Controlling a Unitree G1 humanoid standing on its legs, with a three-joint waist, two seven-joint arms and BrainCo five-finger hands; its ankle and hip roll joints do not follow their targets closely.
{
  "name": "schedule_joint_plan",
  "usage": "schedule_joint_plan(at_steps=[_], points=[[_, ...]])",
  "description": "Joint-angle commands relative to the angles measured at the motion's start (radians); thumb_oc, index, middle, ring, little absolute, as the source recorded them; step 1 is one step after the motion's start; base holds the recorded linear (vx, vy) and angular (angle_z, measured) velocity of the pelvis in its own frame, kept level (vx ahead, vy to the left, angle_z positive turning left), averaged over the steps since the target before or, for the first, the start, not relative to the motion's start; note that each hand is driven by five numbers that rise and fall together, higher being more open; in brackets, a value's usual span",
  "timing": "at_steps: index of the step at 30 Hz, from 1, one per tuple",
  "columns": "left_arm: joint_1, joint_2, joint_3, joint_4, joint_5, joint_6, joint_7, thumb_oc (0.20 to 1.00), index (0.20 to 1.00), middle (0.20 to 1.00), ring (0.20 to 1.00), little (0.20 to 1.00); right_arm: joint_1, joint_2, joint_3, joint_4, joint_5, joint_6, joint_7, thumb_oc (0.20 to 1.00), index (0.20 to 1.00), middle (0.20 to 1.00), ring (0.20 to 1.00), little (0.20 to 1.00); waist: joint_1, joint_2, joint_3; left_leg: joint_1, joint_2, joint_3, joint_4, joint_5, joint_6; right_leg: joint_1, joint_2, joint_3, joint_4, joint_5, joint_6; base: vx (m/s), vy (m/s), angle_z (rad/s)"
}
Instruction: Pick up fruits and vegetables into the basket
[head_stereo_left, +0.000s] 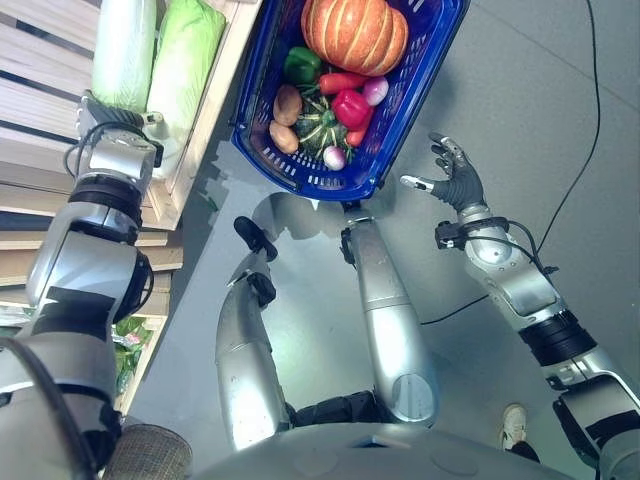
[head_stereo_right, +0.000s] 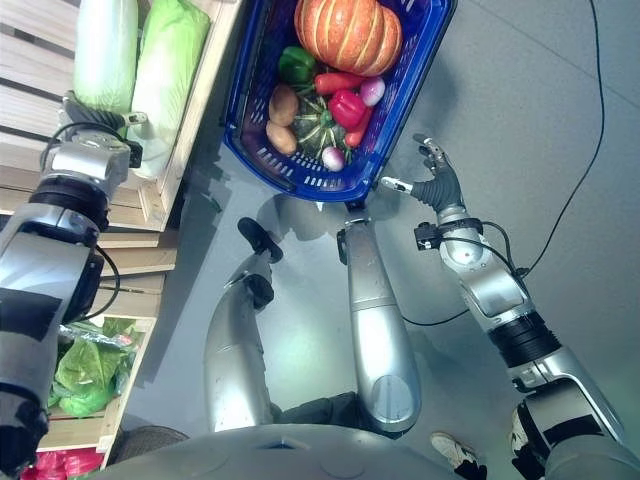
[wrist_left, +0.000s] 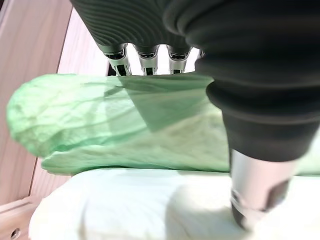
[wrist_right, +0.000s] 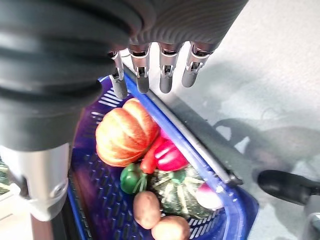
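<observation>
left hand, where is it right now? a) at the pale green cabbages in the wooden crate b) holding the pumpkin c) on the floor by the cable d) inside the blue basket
a: the left hand reaches into the wooden crate, fingers over the pale green cabbages, away from the blue basket.

Grey floor (head_stereo_left: 520, 90) carries blue basket (head_stereo_left: 415, 95), far centre. Left: wooden crate shelf (head_stereo_left: 205, 110) holding two pale green cabbages (head_stereo_left: 185, 50), side by side. Lower crate (head_stereo_right: 85, 425), near left, with leafy greens (head_stereo_right: 85, 370).
</observation>
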Motion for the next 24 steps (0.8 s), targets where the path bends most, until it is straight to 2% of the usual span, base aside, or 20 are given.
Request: schedule_joint_plan(at_steps=[1, 8, 14, 17, 18, 20, 21, 23, 24], points=[[0.119, -0.047, -0.012, 0.103, -0.101, 0.008, -0.193, 0.2, 0.2, 0.2, 0.2, 0.2, 0.012, 0.02, 0.001, -0.011, 0.023, -0.025, -0.008, 1.0, 1.0, 1.0, 1.0, 1.0, -0.021, -0.047, -0.025, -0.08, -0.031, -0.005, 0.125, -0.089, 0.013, -0.001, 0.017, 0.008, -0.034, -0.007, 0.047, 0.0, 0.0, 0.0], [0.15, -0.074, 0.016, 0.027, -0.225, -0.057, -0.162, 0.2, 0.2, 0.2, 0.2, 0.2, 0.024, 0.014, -0.019, -0.036, 0.007, -0.024, -0.005, 1.0, 1.0, 1.0, 1.0, 1.0, -0.017, -0.041, -0.025, -0.065, -0.037, -0.006, 0.116, -0.091, 0.017, 0.007, 0.018, 0.009, -0.031, -0.015, 0.046, 0.0, 0.002, 0.0], [0.213, -0.097, 0.071, -0.076, -0.333, -0.14, -0.143, 0.2, 0.2, 0.2, 0.2, 0.2, 0.045, 0.013, -0.052, -0.094, -0.027, -0.063, 0.016, 1.0, 1.0, 1.0, 1.0, 1.0, -0.009, -0.031, -0.025, -0.021, -0.045, -0.005, 0.1, -0.09, 0.02, 0.048, 0.012, 0.005, -0.039, -0.022, 0.043, 0.0, 0.009, 0.02], [0.278, -0.103, 0.115, -0.16, -0.386, -0.235, -0.158, 0.2, 0.2, 0.2, 0.2, 0.2, 0.053, 0.012, -0.085, -0.155, -0.036, -0.122, 0.049, 1.0, 1.0, 1.0, 1.0, 1.0, 0.004, -0.024, -0.025, 0.017, -0.051, -0.001, 0.085, -0.09, 0.022, 0.088, 0.0, -0.008, -0.05, -0.025, 0.045, -0.01, -0.002, 0.03], [0.288, -0.104, 0.119, -0.174, -0.389, -0.242, -0.157, 0.2, 0.2, 0.2, 0.2, 0.2, 0.054, 0.013, -0.089, -0.16, -0.032, -0.124, 0.054, 1.0, 1.0, 1.0, 1.0, 1.0, 0.006, -0.023, -0.025, 0.022, -0.051, -0.001, 0.083, -0.09, 0.022, 0.094, -0.002, -0.01, -0.051, -0.026, 0.045, -0.01, -0.016, 0.05], [0.358, -0.111, 0.153, -0.275, -0.413, -0.343, -0.154, 0.2, 0.2, 0.2, 0.2, 0.2, 0.048, 0.015, -0.116, -0.197, -0.003, -0.176, 0.117, 1.0, 1.0, 1.0, 1.0, 1.0, 0.025, -0.017, -0.025, 0.058, -0.057, 0.0, 0.068, -0.089, 0.023, 0.133, -0.016, -0.028, -0.069, -0.024, 0.048, -0.01, -0.037, 0.06], [0.382, -0.112, 0.164, -0.313, -0.418, -0.374, -0.148, 0.2, 0.2, 0.2, 0.2, 0.2, 0.044, 0.015, -0.125, -0.205, 0.006, -0.192, 0.14, 1.0, 1.0, 1.0, 1.0, 1.0, 0.033, -0.014, -0.025, 0.068, -0.059, -0.003, 0.063, -0.09, 0.024, 0.145, -0.021, -0.033, -0.076, -0.023, 0.048, -0.02, -0.039, 0.06], [0.414, -0.115, 0.176, -0.355, -0.411, -0.413, -0.14, 0.2, 0.2, 0.2, 0.2, 0.2, 0.037, 0.018, -0.133, -0.215, 0.021, -0.197, 0.177, 1.0, 1.0, 1.0, 1.0, 1.0, 0.044, -0.01, -0.025, 0.08, -0.063, -0.007, 0.059, -0.091, 0.025, 0.161, -0.026, -0.04, -0.083, -0.023, 0.049, -0.02, -0.048, 0.1], [0.439, -0.116, 0.183, -0.391, -0.4, -0.458, -0.126, 0.2, 0.2, 0.2, 0.2, 0.2, 0.027, 0.021, -0.141, -0.227, 0.049, -0.197, 0.225, 1.0, 1.0, 1.0, 1.0, 1.0, 0.056, -0.009, -0.025, 0.092, -0.066, -0.012, 0.056, -0.092, 0.027, 0.175, -0.029, -0.047, -0.085, -0.023, 0.049, -0.03, -0.059, 0.14]])
